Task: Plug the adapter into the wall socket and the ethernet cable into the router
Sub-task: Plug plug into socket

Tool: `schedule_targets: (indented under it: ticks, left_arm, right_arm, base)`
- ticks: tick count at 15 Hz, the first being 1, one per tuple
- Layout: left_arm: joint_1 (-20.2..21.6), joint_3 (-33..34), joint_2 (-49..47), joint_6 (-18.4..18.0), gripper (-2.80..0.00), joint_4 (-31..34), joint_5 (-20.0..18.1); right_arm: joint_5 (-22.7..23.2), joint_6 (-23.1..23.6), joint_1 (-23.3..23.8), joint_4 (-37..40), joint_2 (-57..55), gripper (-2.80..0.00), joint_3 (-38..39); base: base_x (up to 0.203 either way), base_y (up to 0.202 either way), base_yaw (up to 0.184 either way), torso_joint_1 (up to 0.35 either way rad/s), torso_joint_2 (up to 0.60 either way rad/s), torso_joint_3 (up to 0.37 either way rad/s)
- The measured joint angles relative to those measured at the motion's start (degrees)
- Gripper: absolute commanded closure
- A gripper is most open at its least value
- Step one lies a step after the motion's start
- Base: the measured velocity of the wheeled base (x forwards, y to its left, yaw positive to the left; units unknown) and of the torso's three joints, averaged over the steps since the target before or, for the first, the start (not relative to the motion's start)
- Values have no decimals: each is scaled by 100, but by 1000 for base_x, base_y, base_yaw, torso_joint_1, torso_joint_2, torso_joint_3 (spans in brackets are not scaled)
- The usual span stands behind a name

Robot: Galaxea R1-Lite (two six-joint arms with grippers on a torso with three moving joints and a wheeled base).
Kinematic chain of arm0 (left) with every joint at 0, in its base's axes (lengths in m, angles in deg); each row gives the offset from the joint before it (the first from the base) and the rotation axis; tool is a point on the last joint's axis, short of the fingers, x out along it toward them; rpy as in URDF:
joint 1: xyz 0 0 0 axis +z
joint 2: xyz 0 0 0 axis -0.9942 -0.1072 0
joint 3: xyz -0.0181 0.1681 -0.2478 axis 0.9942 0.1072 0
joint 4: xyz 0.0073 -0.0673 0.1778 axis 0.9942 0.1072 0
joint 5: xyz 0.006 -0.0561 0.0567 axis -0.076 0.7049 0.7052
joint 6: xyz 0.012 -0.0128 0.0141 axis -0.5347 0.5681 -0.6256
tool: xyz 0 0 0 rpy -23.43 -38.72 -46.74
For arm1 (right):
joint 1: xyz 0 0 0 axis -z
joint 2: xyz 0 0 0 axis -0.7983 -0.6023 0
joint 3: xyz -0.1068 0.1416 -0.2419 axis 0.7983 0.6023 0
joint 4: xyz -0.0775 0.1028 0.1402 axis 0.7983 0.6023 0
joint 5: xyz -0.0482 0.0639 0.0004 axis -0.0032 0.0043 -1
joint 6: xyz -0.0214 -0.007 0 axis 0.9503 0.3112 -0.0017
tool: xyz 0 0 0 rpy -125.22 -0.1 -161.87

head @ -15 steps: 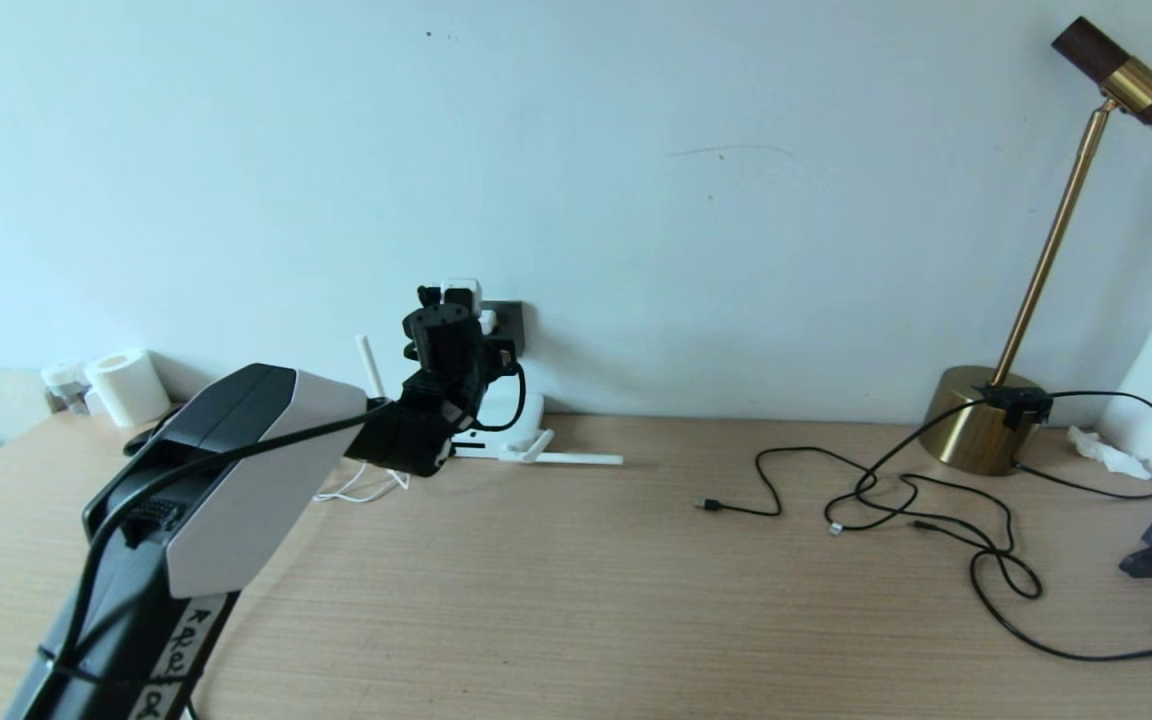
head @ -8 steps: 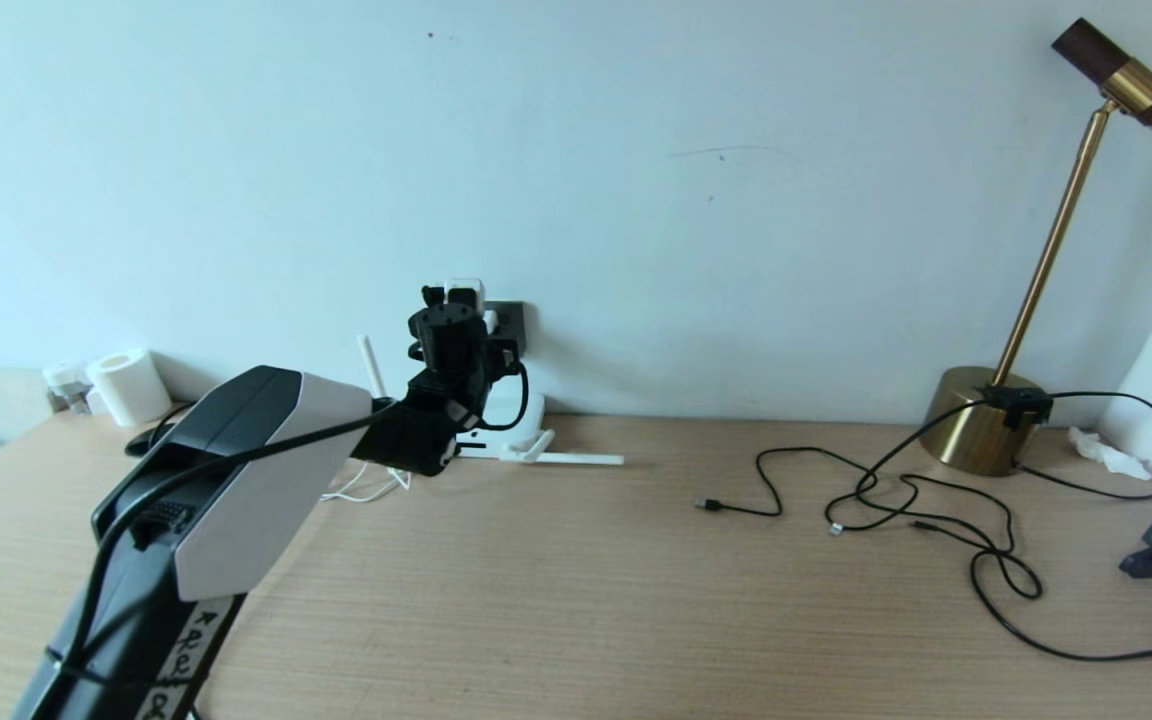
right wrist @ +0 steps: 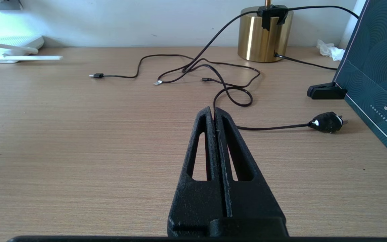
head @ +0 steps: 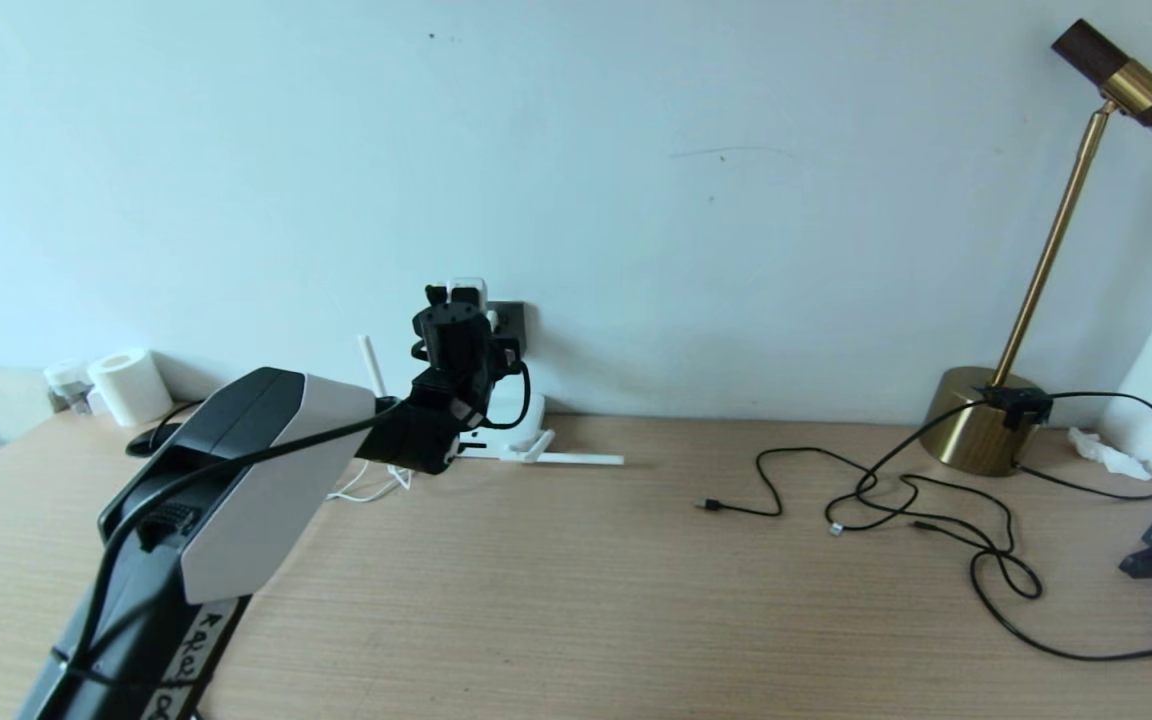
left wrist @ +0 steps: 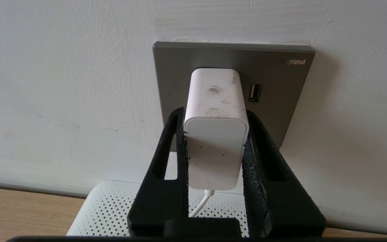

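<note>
Across the wooden desk (head: 576,600), the largest thing is the robot's left arm (head: 226,480), reaching from 7 o'clock up toward the pale wall (head: 636,150). At 3 o'clock stands a brass lamp (head: 976,430) with thin black cables (head: 936,520) looped in front of it; one ends in a black plug (right wrist: 328,121) lying flat near a dark teal box (right wrist: 375,77). Low at the wall, the white router (left wrist: 113,208) lies flat on the desk directly under the wall socket (left wrist: 281,87), with a stick antenna (head: 576,459) lying toward 3 o'clock and another (head: 372,366) upright. A paper roll (head: 128,385) sits at 9 o'clock. The dark grey wall socket carries a small USB port (left wrist: 255,92) just beside the adapter (left wrist: 215,111). That white adapter's far end meets the plate, its thin cord (left wrist: 202,203) hanging down. The left gripper (left wrist: 215,116) is clenched on the adapter, one finger (left wrist: 176,141) on each side. The right gripper (right wrist: 214,112) hovers over bare desk near 5 o'clock, fingers pressed together and empty
</note>
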State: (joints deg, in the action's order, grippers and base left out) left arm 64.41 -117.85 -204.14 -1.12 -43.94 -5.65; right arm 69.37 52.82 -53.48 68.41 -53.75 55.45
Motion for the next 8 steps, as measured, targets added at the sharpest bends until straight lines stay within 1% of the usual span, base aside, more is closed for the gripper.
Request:
schedule_targets:
  ticks: [3, 8]
  left_arm:
    - [-13, -68, -45, 2, 0, 3, 6]
    - [30, -60, -58, 11, 0, -52, -123]
  right_arm:
    - [-2, 0, 0, 0, 0, 0, 0]
    - [0, -2, 0, 0, 0, 0, -2]
  base:
    - [0, 0, 0, 0, 0, 0]
    - [0, 0, 0, 0, 0, 0]
